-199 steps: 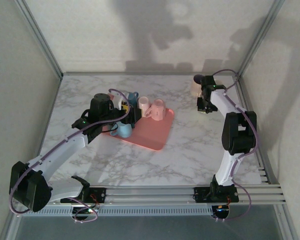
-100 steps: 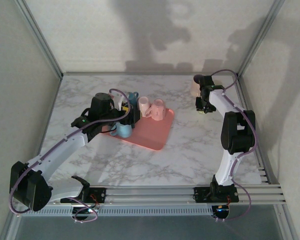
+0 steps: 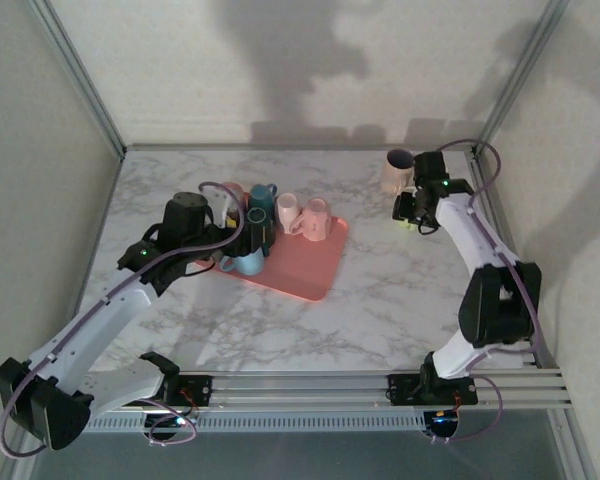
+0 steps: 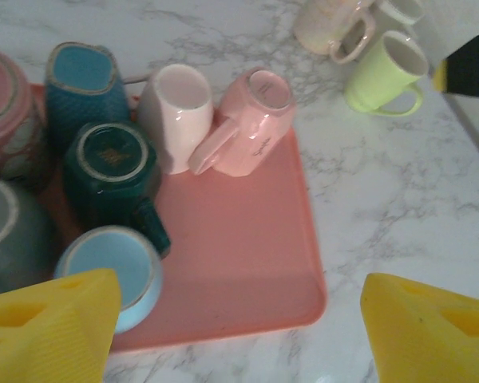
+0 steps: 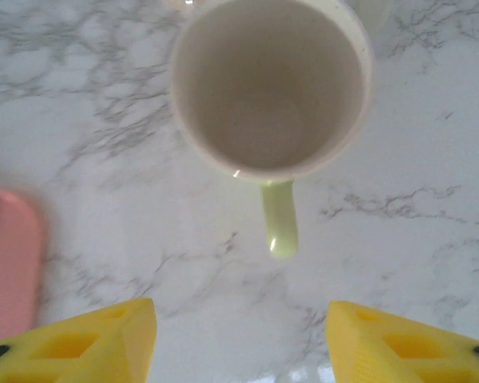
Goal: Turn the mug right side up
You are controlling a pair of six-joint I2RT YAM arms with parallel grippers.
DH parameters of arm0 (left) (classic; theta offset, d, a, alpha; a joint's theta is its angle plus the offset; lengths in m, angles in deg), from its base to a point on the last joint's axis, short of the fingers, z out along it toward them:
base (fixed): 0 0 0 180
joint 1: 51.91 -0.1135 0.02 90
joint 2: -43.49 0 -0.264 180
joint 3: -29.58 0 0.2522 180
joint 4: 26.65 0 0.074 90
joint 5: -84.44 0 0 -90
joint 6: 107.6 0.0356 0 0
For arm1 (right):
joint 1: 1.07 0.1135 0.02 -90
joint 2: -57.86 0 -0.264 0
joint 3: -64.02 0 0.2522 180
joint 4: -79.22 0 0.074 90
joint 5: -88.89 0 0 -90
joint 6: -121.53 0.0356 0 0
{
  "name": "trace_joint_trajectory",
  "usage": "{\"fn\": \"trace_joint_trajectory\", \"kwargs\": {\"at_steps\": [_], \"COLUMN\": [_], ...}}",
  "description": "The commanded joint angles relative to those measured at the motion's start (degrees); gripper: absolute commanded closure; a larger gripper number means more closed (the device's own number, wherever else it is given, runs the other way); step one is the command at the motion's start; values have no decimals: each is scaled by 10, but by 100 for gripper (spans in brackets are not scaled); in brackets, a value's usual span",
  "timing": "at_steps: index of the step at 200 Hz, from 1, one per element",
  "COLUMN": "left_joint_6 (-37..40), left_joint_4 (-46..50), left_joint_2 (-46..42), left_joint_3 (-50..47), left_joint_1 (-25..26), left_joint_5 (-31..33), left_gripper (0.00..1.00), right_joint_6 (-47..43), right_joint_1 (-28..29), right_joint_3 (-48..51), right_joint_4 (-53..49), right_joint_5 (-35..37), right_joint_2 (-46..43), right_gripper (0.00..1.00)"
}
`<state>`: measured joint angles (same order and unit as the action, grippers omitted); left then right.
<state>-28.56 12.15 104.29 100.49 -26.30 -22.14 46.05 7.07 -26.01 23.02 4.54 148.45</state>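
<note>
A light green mug (image 5: 270,80) stands upright on the marble, mouth up and empty, with its handle (image 5: 279,219) pointing toward my right gripper (image 5: 239,343). That gripper is open and holds nothing; its yellow fingers sit well apart, short of the handle. The left wrist view shows the same green mug (image 4: 383,76) at the far right, beside a beige mug (image 4: 327,28). My left gripper (image 4: 239,335) hangs open above the near edge of the pink tray (image 4: 239,239). From above, the left gripper (image 3: 255,232) is over the tray's left side and the right gripper (image 3: 412,210) is at the back right.
The pink tray (image 3: 310,270) carries several mugs: a pink one (image 4: 255,120), a white one (image 4: 176,112), a dark green one (image 4: 112,163) and a light blue one (image 4: 116,267), all bottom up. A beige mug (image 3: 395,172) stands near the back wall.
My right gripper has opened, let go of the green mug and drawn back from it. The left arm has shifted a little to the left over the tray.
</note>
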Motion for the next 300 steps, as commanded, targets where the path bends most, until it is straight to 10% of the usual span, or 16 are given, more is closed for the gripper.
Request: {"fn": "trace_joint_trajectory", "kwargs": {"at_steps": [1, 77, 112, 254, 300], "left_joint_6": [53, 419, 531, 678, 742], "left_joint_4": [77, 195, 105, -27, -19], "left_joint_2": [-34, -53, -17, 96, 122], "left_joint_3": [15, -47, -129, -121, -113], "left_joint_1": [-7, -5, -8, -122, -124], "left_joint_5": [52, 75, 144, 46, 13], "left_gripper": [23, 29, 31, 31, 45], "right_joint_6": [-14, -7, 1, 35, 44], "right_joint_1": [2, 2, 2, 1, 1], "right_joint_3": [36, 102, 132, 152, 146], "right_joint_4": [-21, -27, -3, 50, 50], "right_joint_5": [-77, -197, -230, -284, -289], "right_joint_2": [-60, -173, -193, -201, -197], "right_gripper": [41, 40, 40, 40, 40]}}
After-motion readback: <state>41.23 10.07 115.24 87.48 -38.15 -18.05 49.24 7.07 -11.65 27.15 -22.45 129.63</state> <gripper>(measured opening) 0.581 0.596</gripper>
